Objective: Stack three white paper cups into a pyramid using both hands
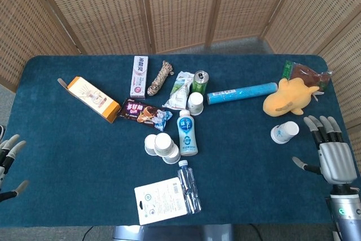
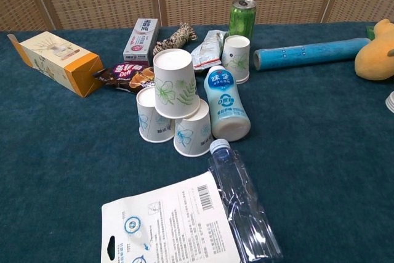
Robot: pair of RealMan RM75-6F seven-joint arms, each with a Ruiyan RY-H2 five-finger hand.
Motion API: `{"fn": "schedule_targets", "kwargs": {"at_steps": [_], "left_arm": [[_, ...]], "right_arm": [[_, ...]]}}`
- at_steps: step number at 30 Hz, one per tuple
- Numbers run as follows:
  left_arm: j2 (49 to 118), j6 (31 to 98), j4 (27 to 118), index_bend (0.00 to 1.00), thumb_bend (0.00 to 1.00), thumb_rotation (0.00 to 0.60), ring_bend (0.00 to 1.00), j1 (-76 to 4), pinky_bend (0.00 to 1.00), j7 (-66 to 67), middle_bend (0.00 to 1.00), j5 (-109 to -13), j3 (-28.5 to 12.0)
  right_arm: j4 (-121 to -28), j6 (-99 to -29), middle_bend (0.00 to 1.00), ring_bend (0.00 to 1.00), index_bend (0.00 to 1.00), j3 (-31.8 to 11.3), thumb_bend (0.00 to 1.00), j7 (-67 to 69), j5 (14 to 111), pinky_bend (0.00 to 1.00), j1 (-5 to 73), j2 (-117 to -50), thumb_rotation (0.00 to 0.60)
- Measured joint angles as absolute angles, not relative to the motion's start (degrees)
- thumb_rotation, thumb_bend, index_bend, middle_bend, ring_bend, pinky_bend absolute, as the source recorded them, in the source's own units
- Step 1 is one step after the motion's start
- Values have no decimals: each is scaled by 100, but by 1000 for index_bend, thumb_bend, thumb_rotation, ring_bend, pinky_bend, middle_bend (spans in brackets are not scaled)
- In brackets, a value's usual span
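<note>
Landmark: cup pyramid, three white paper cups, two inverted on the table with one inverted cup resting across their bases. Two more paper cups stand apart: one behind the pyramid beside the green can, one far right of it near the yellow plush toy.

Nearest, in front of the pyramid: one clear water bottle lying flat, one white packet just left of it. Touching the pyramid's right side: one milk-drink bottle lying down. Behind: one chocolate wrapper, orange box, toothpaste box, twine bundle, blue tube.

Open cloth lies left and right of the pyramid.

Left hand at the table's left edge, fingers spread, holding nothing. Right hand at the right edge, fingers spread, holding nothing, near the lone cup but apart from it.
</note>
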State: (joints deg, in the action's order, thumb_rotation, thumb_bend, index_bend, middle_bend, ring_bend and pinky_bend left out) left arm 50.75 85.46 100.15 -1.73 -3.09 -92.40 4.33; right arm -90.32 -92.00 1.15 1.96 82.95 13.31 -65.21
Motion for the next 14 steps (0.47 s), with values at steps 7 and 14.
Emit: {"fn": "schedule_targets", "kwargs": {"at_steps": [7,14], "left_arm": [[5039,8635,9886,0,307,600,0,-135,0,-482,0,-9145,369],[5028,8651,9831,0,308,600,0,-113,0,-516,0,-9175,370]], "right_arm": [[-8930,-9312,0,0,12,58,0,306,8291,0,1037,-6689,600],[-8777,-9054,0,0,12,-144,0,556,8086,0,935,-6753,600]]}}
